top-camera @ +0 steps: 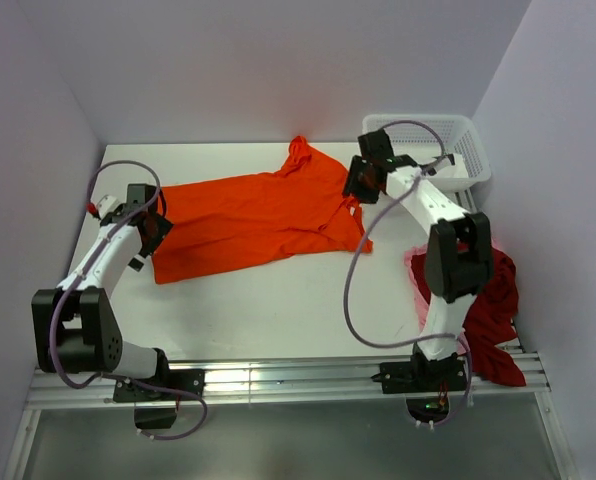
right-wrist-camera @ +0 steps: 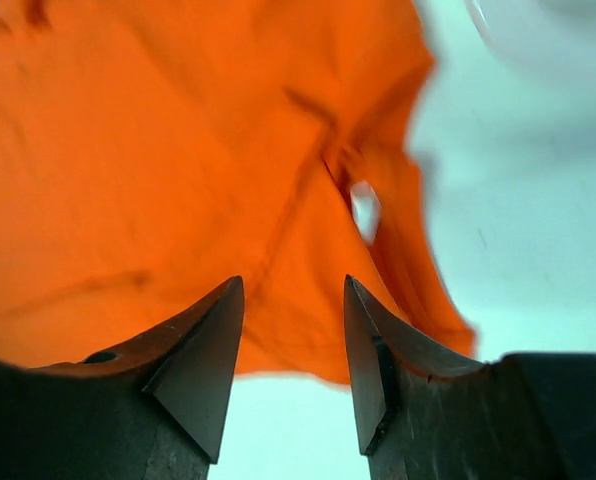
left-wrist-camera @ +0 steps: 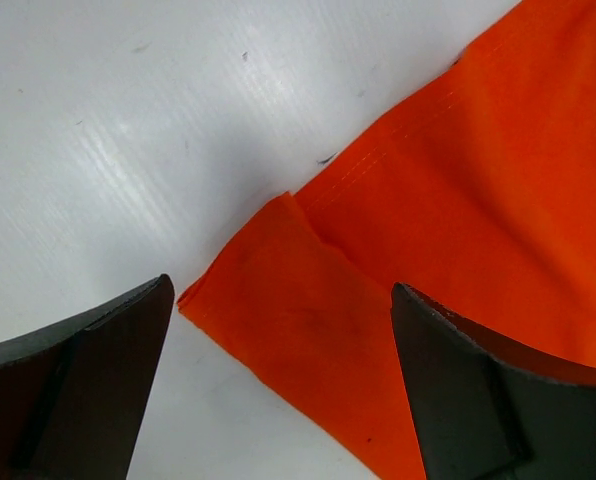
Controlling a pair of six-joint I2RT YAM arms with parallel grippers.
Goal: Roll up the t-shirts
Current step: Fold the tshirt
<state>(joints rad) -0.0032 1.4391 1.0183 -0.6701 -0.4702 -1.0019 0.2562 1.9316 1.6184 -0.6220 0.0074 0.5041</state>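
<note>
left pincer (left-wrist-camera: pixel 278 300) wide, gripping nothing, over orange shirt's folded hem corner | orange shirt (top-camera: pixel 258 215) spread flat mid-bench (top-camera: pixel 278 310) | right pincer (right-wrist-camera: pixel 293 290) part-open, gripping nothing, at shirt's right end | pink shirt (top-camera: pixel 415 270), red shirt (top-camera: pixel 493 310) heaped at right edge | basket (top-camera: pixel 448 140) far right corner

T-shirts, total three: one orange t-shirt (top-camera: pixel 248 225), one dark red t-shirt (top-camera: pixel 493 310), and one pale pink t-shirt (top-camera: pixel 415 272), of which only an edge shows beside the red one.

Baskets: one white mesh basket (top-camera: pixel 470 142).

Benches: one white bench (top-camera: pixel 278 310).

Arms: two, a left arm (top-camera: pixel 88 270) and a right arm (top-camera: pixel 448 250).

Jaws: two sets, one per arm, each set with two dark fingers.

Purple cables: two, one looped along each arm.
</note>
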